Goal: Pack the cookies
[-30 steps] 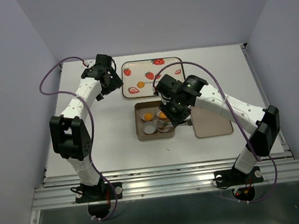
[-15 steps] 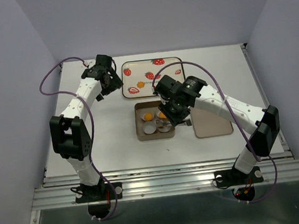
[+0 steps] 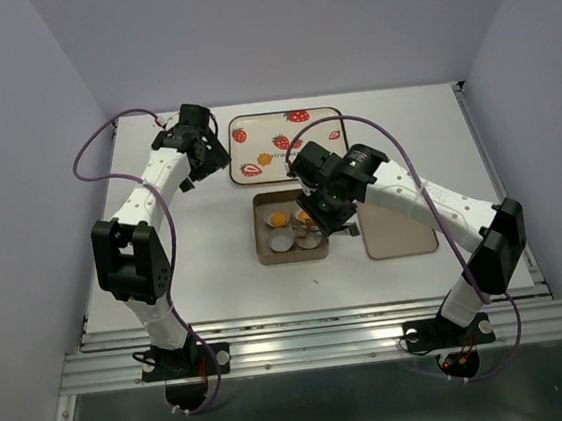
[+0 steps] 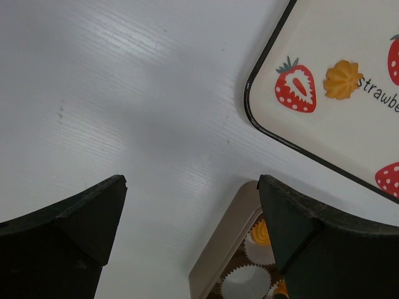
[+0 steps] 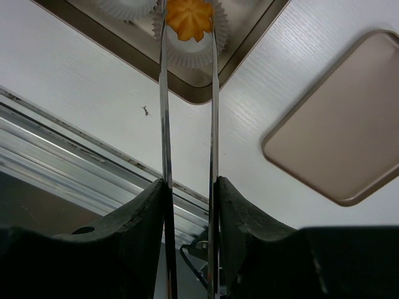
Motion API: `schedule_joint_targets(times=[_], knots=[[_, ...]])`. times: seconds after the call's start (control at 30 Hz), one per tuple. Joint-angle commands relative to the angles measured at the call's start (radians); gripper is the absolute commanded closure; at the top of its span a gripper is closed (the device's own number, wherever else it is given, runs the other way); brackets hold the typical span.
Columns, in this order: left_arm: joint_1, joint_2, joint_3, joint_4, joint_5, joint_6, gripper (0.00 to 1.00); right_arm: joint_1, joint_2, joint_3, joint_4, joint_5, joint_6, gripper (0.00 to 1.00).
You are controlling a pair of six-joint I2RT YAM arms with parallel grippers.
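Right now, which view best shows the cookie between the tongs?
Right wrist: the cookie sits close-up between the tongs, over a paper cup. Top external mostly hides it under the right gripper. Left wrist doesn't clearly show it.

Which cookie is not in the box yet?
The cookie on the strawberry tray, beside a printed strawberry. The other visible ones are in or over paper cups in the box, one between the tongs.

Small ridged orange-yellow cookies (image 5: 189,17)

Strawberry-printed tray (image 3: 264,124) and tan lid (image 3: 400,238) lie apart on white table (image 3: 215,248).
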Motion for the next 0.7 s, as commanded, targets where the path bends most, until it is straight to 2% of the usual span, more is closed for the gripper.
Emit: schedule_joint_targets(times=[0.0,0.67], knots=[[-0.004,-0.057,-0.009,0.0,-0.016,0.008,0.01,0.008,-0.005,0.001,0.054,0.021,-0.006,0.59],[-0.004,-0.043,0.002,-0.003,-0.014,0.011,0.01,0.008,-0.014,-0.013,0.031,0.005,0.004,0.57]])
